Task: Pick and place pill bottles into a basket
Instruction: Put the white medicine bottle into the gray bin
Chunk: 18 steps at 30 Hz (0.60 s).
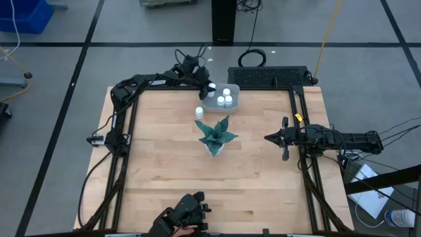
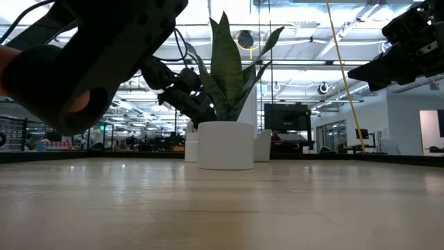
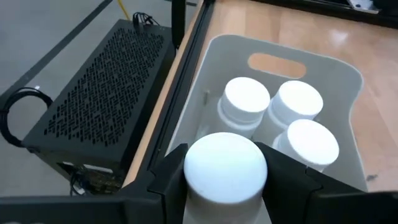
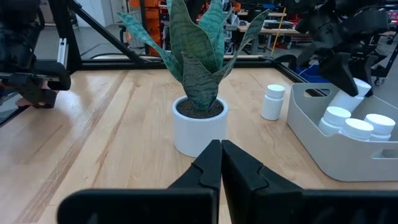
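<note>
The pale grey basket (image 1: 231, 103) stands at the middle of the table's far edge. Three white pill bottles (image 3: 245, 99) stand upright in it. A further bottle (image 1: 199, 112) stands upright on the table just left of the basket, and it also shows in the right wrist view (image 4: 272, 101). My left gripper (image 1: 209, 87) is over the basket's left end, shut on another bottle (image 3: 225, 168). My right gripper (image 1: 270, 138) is shut and empty, to the right of the potted plant (image 1: 216, 135), pointing at it. My left gripper pinches the bottle between its two fingers (image 3: 168, 180), one on each side just below the cap (image 3: 224, 155). The fingers slant down from the far left. The bottle (image 4: 349, 92) is tilted over the basket's left end; the basket wall hides its bottom.
The green spiky plant in its white pot (image 4: 200, 130) stands mid-table in front of the basket, left of my right gripper. A black perforated box (image 1: 268, 77) lies just beyond the far edge. A dark device (image 1: 187, 214) sits at the near edge.
</note>
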### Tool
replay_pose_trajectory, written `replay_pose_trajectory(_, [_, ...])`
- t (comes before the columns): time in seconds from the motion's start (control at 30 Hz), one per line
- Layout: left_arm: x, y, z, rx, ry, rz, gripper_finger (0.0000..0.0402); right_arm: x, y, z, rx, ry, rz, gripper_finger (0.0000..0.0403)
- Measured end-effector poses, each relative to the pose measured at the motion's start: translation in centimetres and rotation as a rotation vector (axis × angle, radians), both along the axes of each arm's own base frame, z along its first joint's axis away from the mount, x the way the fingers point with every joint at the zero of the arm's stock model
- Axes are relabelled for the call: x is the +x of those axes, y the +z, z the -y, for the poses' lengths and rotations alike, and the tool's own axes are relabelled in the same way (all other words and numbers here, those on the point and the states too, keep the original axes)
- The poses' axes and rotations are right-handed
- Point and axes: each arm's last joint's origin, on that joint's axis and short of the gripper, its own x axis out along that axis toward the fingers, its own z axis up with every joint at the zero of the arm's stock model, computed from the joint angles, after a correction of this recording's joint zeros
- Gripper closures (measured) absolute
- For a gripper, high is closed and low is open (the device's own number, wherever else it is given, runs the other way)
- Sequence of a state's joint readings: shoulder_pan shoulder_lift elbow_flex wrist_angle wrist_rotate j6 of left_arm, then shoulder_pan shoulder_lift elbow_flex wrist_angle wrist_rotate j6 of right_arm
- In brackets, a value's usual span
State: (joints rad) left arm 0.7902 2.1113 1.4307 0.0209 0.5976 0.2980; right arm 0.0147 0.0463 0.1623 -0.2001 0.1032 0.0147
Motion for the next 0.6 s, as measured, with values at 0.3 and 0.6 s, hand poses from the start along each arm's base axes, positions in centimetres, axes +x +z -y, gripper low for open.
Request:
replay_pose_trajectory(0.3, [-0.22, -0.36, 0.18, -0.025, 0.012, -0.046, 0.0206, 0.0, 0.0, 0.0, 0.0, 0.0, 0.0, 0.0399])
replay_pose_trajectory(0.6, [-0.24, -0.37, 0.22, -0.031, 0.001, -0.045, 0.0233, 0.0, 0.0, 0.0, 0.0, 0.0, 0.0, 0.0398])
